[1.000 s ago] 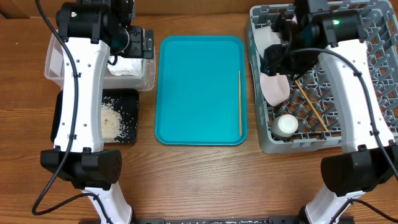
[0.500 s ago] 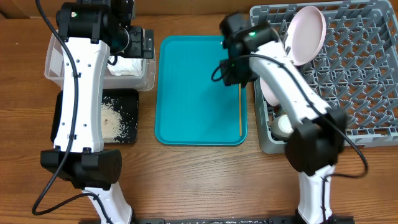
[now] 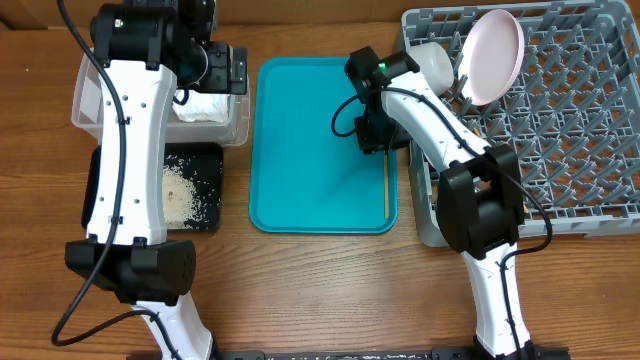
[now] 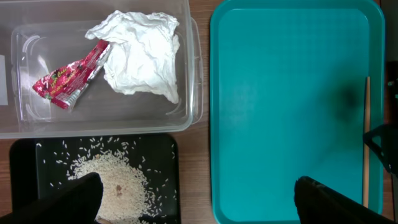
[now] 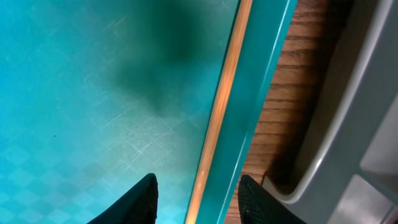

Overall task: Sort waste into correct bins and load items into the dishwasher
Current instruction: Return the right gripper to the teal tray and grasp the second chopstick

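left gripper (image 4: 198,190): jaws wide apart, holding nothing. It hangs above the clear tub, far left of the table
right gripper (image 5: 198,198): fingers apart, not clamped. One finger sits either side of the chopstick, low over the teal tray's right edge
chopstick (image 5: 219,118): one in the dish rack, another flat on the teal tray (image 3: 320,150), tight along its right rim, running near to far
clear tub (image 4: 194,93): far left, holds napkin and sauce packet
napkin (image 4: 142,53): crumpled, white, in the tub's right half
sauce packet (image 4: 65,79): red, in the tub, left of the napkin, touching its edge
black tray (image 4: 166,144): just on the near side of the tub
rice (image 4: 112,180): loose pile on the black tray, stray grains round it
dish rack (image 3: 570,140): grey, just beside the teal tray on its right
plate (image 3: 495,50): stands on edge in the rack's far part
bowl (image 3: 433,62): white, in the rack's far-left corner, partly behind the right arm
table (image 3: 330,290): wood
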`<state>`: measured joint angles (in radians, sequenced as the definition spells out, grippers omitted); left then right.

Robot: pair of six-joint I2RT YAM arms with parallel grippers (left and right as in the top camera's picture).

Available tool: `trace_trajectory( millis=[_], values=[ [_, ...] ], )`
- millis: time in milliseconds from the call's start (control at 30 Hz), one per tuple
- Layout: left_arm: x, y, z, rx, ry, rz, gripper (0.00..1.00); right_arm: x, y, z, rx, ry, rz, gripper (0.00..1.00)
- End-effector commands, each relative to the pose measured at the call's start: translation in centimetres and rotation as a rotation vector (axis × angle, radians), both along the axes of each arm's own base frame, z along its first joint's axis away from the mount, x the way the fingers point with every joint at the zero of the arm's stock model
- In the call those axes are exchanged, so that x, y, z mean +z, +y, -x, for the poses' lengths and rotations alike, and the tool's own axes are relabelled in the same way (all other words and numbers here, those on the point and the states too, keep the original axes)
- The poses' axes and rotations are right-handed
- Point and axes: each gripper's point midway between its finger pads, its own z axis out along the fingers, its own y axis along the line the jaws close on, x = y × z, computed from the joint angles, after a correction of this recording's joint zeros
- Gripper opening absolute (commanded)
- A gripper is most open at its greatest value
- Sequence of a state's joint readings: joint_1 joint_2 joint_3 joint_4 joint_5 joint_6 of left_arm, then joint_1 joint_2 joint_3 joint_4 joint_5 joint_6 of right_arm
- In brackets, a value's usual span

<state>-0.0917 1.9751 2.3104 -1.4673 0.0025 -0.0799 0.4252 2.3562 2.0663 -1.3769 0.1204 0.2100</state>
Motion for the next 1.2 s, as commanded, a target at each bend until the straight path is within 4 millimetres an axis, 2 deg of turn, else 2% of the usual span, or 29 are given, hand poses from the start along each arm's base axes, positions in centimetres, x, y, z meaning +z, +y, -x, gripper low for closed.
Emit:
trace_trajectory(
  millis=[0, 233, 900, 967, 1067, 1100, 1167],
  values=[
    [0.4, -0.2, -0.1, 0.013, -0.015, 0.000, 1.00, -0.6, -0.1, -0.5, -0.012, -0.008, 0.013, 0.44],
    [0.4, -0.2, -0.1, 0.013, -0.015, -0.001, 0.99, -1.3, -0.1, -0.6, -0.015, -0.007, 0.013, 0.44],
    [0.4, -0.2, -0.1, 0.013, -0.015, 0.000, 1.00, -5.8, -0.6, 1.6, -0.032, 0.054, 0.015, 0.43],
    [0.4, -0.2, -0.1, 0.013, -0.015, 0.000, 1.00, -6.2, -0.3, 2.0, -0.034, 0.070, -0.004, 0.36],
    [0.4, -0.2, -0.1, 0.013, -0.015, 0.000, 1.00, -6.5, -0.1, 2.2, -0.035, 0.077, -0.020, 0.12],
    [0.4, -0.2, -0.1, 0.013, -0.015, 0.000, 1.00, -6.5, 0.0, 2.2, -0.035, 0.077, -0.023, 0.07],
    [0.4, -0.2, -0.1, 0.013, -0.015, 0.000, 1.00, -6.5, 0.0, 2.1, -0.035, 0.075, -0.024, 0.04]
  ],
)
